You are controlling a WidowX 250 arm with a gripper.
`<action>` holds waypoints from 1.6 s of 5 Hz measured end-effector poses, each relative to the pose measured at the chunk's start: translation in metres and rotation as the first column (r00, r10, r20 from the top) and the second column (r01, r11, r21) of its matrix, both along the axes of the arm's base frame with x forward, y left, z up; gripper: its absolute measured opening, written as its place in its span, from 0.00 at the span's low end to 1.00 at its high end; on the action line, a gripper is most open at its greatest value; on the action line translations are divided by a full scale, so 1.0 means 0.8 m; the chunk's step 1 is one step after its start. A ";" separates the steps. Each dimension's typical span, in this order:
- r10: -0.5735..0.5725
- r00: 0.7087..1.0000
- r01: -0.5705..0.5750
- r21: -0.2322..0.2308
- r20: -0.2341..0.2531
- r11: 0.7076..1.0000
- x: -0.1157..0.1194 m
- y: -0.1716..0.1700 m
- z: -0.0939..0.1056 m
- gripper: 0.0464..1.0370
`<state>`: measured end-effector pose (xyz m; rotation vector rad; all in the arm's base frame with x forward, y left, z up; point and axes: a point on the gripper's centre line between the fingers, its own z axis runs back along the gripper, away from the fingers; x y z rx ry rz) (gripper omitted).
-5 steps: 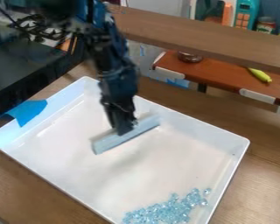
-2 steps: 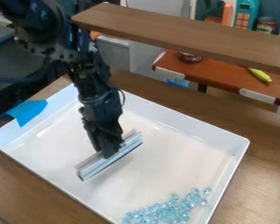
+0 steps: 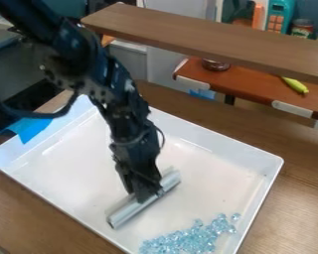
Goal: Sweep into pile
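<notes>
Squeegee bar (image 3: 126,211) shifts toward the glassy blue beads (image 3: 188,239)

Down the view and a little to the right, the gripper (image 3: 147,192) and its bar have come nearer the beads since the earlier frame; the beads themselves lie as they did.

Largest is the wooden tabletop (image 3: 29,208), and on it sits the shallow white tray (image 3: 245,151). Its smooth floor should let things slide with little drag, and its raised walls should stop strays. The black robot arm (image 3: 125,121) slants down over the tray from the upper left.

The gripper is clamped on the squeegee bar near the middle of its length, which looks the right place to hold it: both ends balance and the whole edge is free to push. The bar looks light and rigid along its length, though a hard shove at one end could twist it in the grip. Whether its edge touches the floor I cannot tell.

Smallest are the beads, gathered loosely in the tray's near corner, apart from the bar. They look hard, slick and light, apt to roll or skitter round the bar's ends, perhaps prone to chipping if pinned. They are better herded than gripped: bar low and level, a slow push from the outer edge of the cluster inward.
</notes>
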<state>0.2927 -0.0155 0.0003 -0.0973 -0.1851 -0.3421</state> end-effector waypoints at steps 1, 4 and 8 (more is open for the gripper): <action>-0.006 1.000 0.006 0.003 0.011 1.000 -0.004 -0.016 -0.003 0.28; -0.007 1.000 0.006 -0.067 -0.022 0.998 -0.022 -0.073 0.025 0.28; 0.194 0.981 -0.194 -0.014 0.025 0.981 0.063 0.118 0.036 0.28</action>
